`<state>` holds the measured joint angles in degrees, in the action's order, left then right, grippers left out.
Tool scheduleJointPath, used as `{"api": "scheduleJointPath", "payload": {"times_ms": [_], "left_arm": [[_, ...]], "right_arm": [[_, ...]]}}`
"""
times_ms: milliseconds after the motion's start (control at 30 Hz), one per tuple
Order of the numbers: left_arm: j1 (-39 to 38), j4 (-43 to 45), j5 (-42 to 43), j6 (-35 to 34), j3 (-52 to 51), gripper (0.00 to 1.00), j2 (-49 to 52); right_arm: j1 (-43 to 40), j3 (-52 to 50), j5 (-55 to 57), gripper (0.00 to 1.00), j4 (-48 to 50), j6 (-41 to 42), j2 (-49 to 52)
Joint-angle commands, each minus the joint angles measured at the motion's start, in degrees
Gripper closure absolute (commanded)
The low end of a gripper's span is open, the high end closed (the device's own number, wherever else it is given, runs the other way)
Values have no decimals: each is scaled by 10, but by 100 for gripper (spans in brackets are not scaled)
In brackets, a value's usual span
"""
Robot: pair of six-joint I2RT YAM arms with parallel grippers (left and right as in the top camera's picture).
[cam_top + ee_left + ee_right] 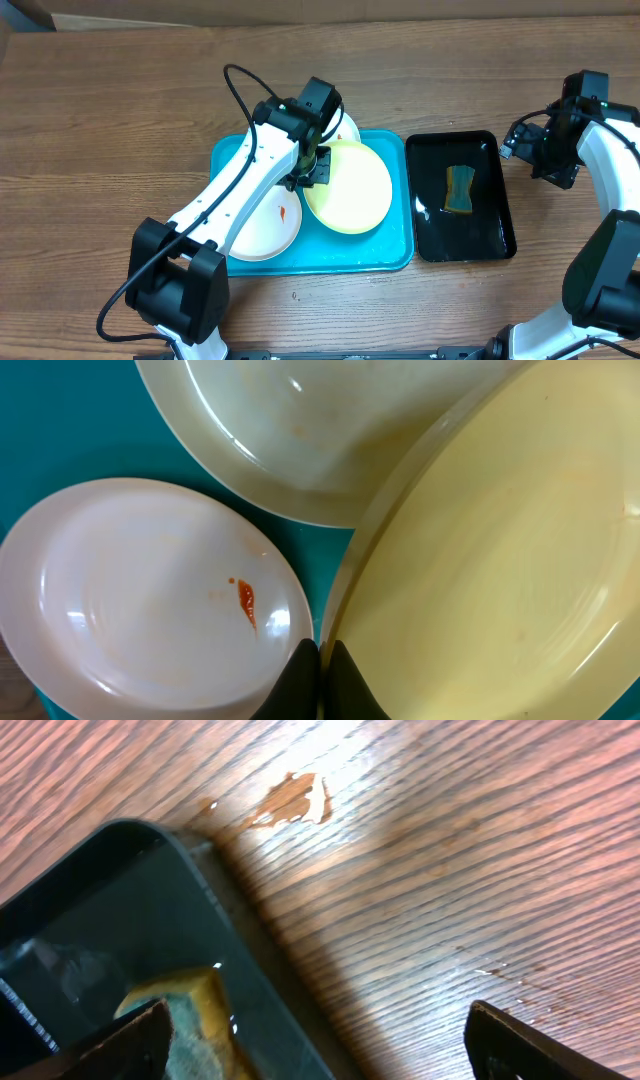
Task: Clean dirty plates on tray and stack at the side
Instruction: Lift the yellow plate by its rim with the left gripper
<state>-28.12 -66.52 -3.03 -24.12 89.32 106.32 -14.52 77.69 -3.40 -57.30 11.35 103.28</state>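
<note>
**A:** What is the left claw (320, 665) doing?

**B:** Its two dark fingers are pressed together on the near rim of the round, flat yellow-green plate (500, 590). I would say it is lifting that edge clear of its neighbours.

**A:** Which neighbours?

**B:** The plate overlaps a pale white plate (320, 440) behind it. A second, smeared white plate (150, 590) with an orange-red mark lies just beside it. Both white plates sit in the large turquoise plastic tray (400, 258), the yellow-green one is held above it, and none is stacked at the side yet.

**A:** And the right claw (318, 1030)?

**B:** It is spread wide and holds nothing. It hovers above the wooden desk (450, 870) at a corner of the glossy black tray (90, 890). The yellow-and-green sponge (460, 190) lies in that wet tray, so I judge the claw is lining up to fetch it for wiping.
</note>
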Motion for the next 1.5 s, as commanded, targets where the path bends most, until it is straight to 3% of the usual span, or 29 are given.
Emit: {"api": "scheduleJointPath", "payload": {"times_ms": [0,167,733,833,900,1067,1133,1167,1300,1467], "left_arm": [[-1,-12,-13,19,52,96,7],[-15,17,-2,18,85,96,7],[-70,134,-6,14,85,96,7],[-71,138,-6,14,85,96,7],[-71,145,-6,14,85,96,7],[-76,170,-6,14,85,96,8],[-80,181,-9,14,85,96,9],[-83,188,-17,14,85,96,9],[-92,205,-52,14,85,96,9],[-99,216,-64,14,85,96,10]], "right_arm": [[0,-20,25,4,13,17,-14],[-7,-45,30,3,32,54,-14],[-14,-94,-22,3,47,51,-14],[-22,-94,-70,13,64,47,-14],[-35,-94,-92,30,81,45,-14],[-58,-94,-110,37,89,45,-14],[-59,-94,-110,46,91,45,-14],[-59,-94,-110,52,96,45,-14],[-59,-94,-109,94,115,46,-14],[-59,-95,-108,96,103,52,-14]]}}
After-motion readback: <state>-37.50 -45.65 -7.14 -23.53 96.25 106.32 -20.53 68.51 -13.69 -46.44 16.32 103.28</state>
